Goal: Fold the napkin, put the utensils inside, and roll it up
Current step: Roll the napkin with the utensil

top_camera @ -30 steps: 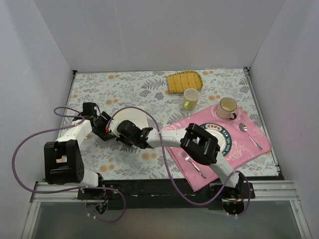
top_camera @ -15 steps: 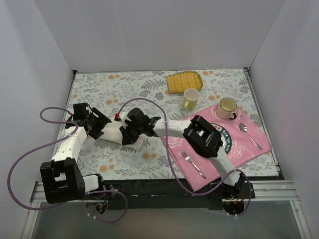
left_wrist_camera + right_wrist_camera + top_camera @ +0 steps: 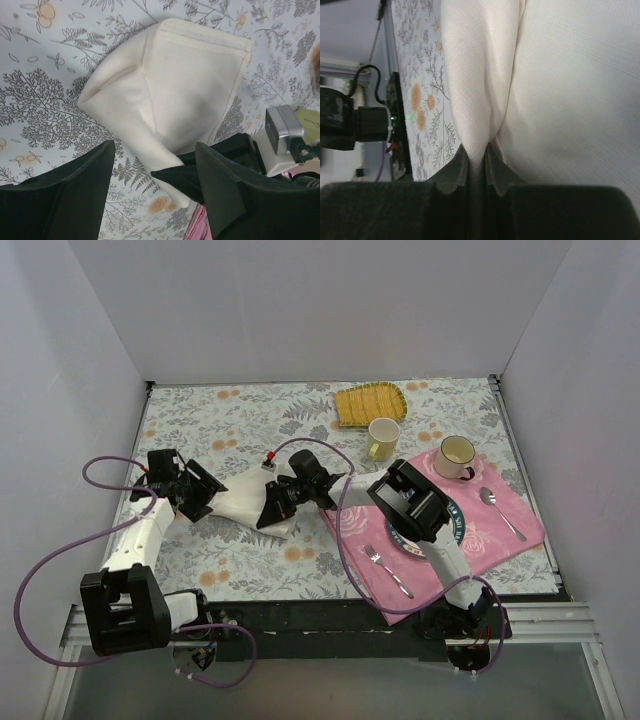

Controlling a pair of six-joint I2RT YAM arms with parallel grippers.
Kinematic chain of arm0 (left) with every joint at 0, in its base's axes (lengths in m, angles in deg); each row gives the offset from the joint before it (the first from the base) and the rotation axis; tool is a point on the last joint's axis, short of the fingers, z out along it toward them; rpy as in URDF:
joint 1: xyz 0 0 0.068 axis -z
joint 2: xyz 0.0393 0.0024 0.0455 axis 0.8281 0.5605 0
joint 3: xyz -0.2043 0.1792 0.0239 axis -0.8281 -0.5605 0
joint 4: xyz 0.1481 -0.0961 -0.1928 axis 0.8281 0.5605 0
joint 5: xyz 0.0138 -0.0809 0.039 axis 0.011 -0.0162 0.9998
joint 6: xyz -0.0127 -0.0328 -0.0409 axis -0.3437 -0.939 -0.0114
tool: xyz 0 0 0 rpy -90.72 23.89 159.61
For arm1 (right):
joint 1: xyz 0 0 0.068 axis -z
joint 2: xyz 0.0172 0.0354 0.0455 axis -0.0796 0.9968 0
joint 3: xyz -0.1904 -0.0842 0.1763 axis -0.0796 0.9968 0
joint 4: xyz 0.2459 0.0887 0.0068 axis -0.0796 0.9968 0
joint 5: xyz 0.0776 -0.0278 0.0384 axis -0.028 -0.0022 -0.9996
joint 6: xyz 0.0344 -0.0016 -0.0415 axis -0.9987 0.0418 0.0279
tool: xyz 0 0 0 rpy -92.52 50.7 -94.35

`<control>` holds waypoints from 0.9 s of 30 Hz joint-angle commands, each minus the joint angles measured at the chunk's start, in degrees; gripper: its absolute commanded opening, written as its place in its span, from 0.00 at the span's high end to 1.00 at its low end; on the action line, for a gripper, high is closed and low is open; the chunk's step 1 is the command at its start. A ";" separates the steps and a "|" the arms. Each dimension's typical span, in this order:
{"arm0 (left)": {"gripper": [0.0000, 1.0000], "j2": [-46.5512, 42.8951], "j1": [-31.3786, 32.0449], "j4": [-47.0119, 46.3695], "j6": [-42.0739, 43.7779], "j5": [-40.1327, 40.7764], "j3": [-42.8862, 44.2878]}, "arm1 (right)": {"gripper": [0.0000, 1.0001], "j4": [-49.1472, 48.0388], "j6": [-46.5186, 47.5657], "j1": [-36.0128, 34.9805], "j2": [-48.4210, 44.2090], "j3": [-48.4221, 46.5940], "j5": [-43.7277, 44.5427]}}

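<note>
- Plain cream-white cloth napkin [image 3: 245,502] lies folded and rumpled on the leaf-and-flower patterned worktop [image 3: 200,420], left of centre and between the two arms. What its folds enclose cannot be seen.
- Right gripper [image 3: 272,512]: jaws pressed nearly together on a raised fold at the napkin's near-right edge. The right wrist view shows cloth pinched between the dark fingers [image 3: 454,172].
- Left gripper [image 3: 154,162]: jaws spread wide with nothing held, standing just beside the napkin's left end. Both fingers are cut off by the bottom of the left wrist view.
- Pink rose-patterned placemat [image 3: 490,540] to the right, partly covered by the right arm.
- Plate with a dark blue rim [image 3: 452,512] on the placemat, mostly hidden under the arm. Its rim lettering is too small to read.
- Silver fork [image 3: 385,570] and silver spoon [image 3: 500,510] rest on the placemat.
- Cream mug [image 3: 455,455] at the placemat's far edge and yellow mug [image 3: 382,438] on the worktop just beside it. Both interiors show pale.
- Yellow ribbed mat [image 3: 368,403] at the far side.
- The small label at the right edge of the left wrist view is blurred and unreadable.
</note>
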 commanded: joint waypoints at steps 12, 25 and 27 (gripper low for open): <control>0.76 -3.69 4.69 -7.20 -11.24 -13.82 -8.88 | 0.99 -1.94 -14.48 2.90 4.94 2.79 -0.41; 1.00 3.86 4.69 -24.01 -13.80 -14.89 -15.31 | 0.99 -4.40 -20.10 2.99 2.22 6.48 3.20; 1.00 5.00 4.70 -26.45 -14.05 -14.79 -15.75 | 0.99 -4.75 -20.80 3.00 1.78 7.01 4.16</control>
